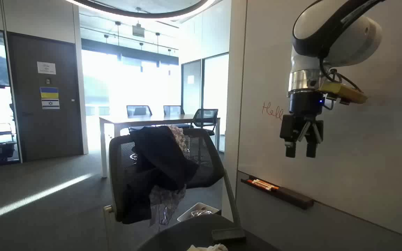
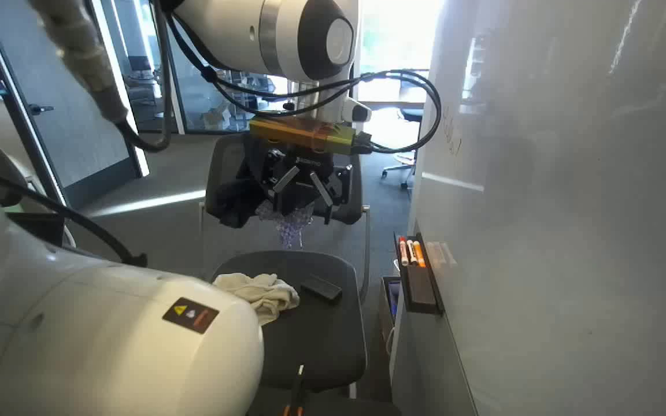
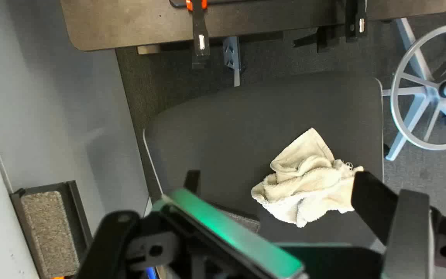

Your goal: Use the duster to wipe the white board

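The white board (image 1: 368,167) is a large upright panel with red writing reading "Hell", the rest hidden behind my gripper; it also shows in an exterior view (image 2: 570,231). A dark block-shaped duster (image 2: 321,288) lies on the chair seat beside a cream cloth; in the wrist view the duster (image 3: 242,220) is mostly hidden by a finger. A similar brown felt block (image 3: 48,232) sits on the board's ledge. My gripper (image 1: 300,151) points down, open and empty, in front of the board and above the chair; its fingers are apart in the wrist view (image 3: 281,193).
The dark ledge (image 1: 246,180) holds several markers (image 1: 263,184). The chair's backrest (image 1: 115,174) carries a dark jacket (image 1: 162,157). The cream cloth (image 3: 308,186) lies on the seat (image 3: 223,128). A table edge (image 3: 130,31) with clamps and a stool base (image 3: 428,91) are near.
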